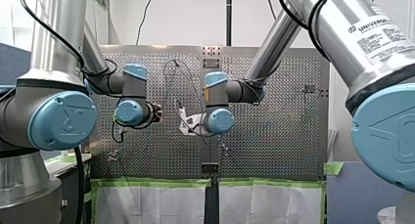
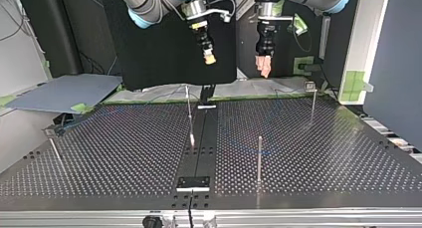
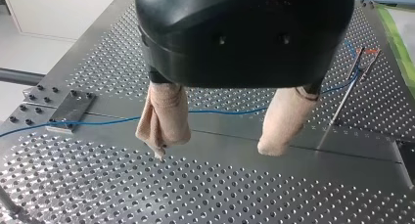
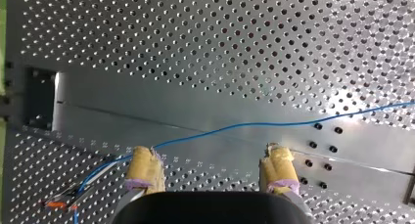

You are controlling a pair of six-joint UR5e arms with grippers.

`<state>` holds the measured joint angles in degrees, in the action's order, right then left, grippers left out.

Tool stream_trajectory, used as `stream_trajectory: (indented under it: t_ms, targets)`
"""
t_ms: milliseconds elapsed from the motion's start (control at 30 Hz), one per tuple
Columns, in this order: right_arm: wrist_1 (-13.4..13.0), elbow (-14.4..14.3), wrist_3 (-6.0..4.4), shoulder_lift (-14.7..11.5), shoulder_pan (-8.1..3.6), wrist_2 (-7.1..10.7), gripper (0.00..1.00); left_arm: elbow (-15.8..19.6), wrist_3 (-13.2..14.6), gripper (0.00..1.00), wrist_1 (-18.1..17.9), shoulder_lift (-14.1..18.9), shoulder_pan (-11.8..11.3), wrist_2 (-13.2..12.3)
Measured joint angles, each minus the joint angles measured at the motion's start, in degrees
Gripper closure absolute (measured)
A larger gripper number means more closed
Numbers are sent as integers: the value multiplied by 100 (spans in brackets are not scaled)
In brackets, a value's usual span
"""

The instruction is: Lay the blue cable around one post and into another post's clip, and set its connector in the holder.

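Top view, left to right. My right pincer (image 2: 210,60) hangs above the tabletop (image 2: 109,148), its yellow pads apart and holding nothing. Below it a thin middle post (image 2: 189,113) stands by the tabletop's centre seam. My left pincer (image 2: 263,68) hangs well apart from the right one, beige pads spread and empty. Further right stand a near post (image 2: 259,158) and a far post (image 2: 312,106). The blue cable (image 3: 225,111) lies loose on the tabletop. In the left wrist view it runs across beneath the spread pads. In the right wrist view it runs just ahead of the pads, and a post with an orange-marked clip stands beside that pincer.
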<state>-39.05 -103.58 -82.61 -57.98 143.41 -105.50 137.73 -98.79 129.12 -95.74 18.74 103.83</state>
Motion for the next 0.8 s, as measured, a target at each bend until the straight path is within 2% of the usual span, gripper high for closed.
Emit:
stream_trajectory:
  t_ms: [133,300,467,533,800]
  targets:
    - [-5,-67,-82,0,-11,-214,1,2,1,0,0,0,0,0]
    - [-88,-151,-152,0,-92,-506,1,1,1,0,0,0,0,1]
    - [-158,-173,-152,0,-141,-777,1,-1,1,0,0,0,0,-6]
    - [-190,-173,-152,0,-150,-801,1,0,1,0,1,0,0,-11]
    - [-213,-175,-119,0,-159,-667,1,-2,-9,0,0,0,0,-16]
